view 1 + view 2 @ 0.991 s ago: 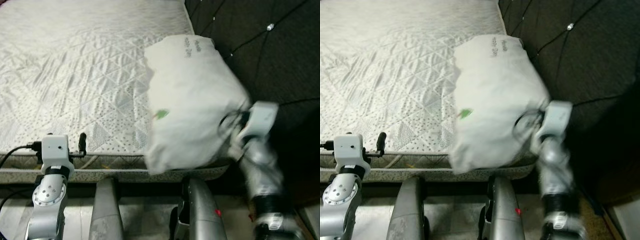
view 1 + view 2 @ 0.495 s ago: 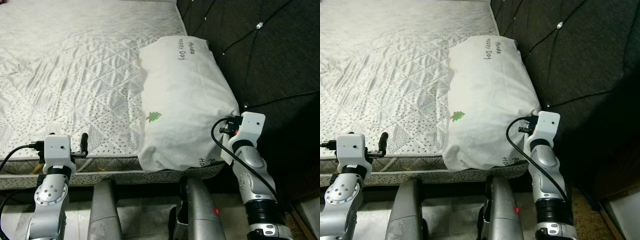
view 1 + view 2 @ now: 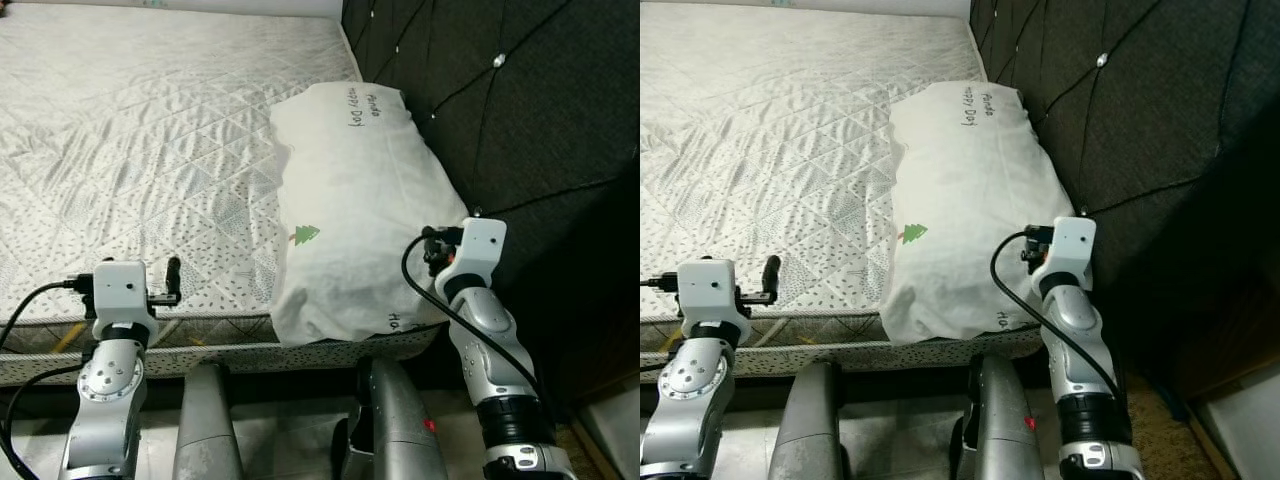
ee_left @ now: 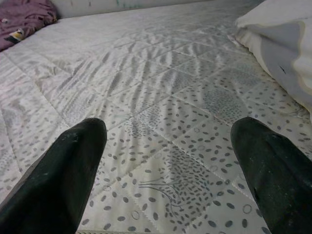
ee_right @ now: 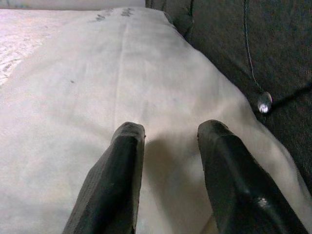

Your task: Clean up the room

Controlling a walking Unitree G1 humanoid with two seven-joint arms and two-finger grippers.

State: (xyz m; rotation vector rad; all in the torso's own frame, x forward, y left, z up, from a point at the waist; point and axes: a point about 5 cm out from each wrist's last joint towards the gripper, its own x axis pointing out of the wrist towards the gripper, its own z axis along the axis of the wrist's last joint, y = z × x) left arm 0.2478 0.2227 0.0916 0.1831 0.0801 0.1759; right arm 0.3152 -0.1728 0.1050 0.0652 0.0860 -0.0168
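The pillow (image 3: 355, 200) carries handwritten-style dark lettering near its far end that reads "Panda" over "Happy Day". A few more dark letters sit at its near edge, too partial to read. A small green tree mark is printed on its side.

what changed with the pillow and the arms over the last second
The pillow was already on the mattress and blurred at the right gripper; now it lies flat on the mattress against the dark headboard. The right gripper's fingers now stand apart over the pillow's near end. The left gripper stayed open over the mattress edge.
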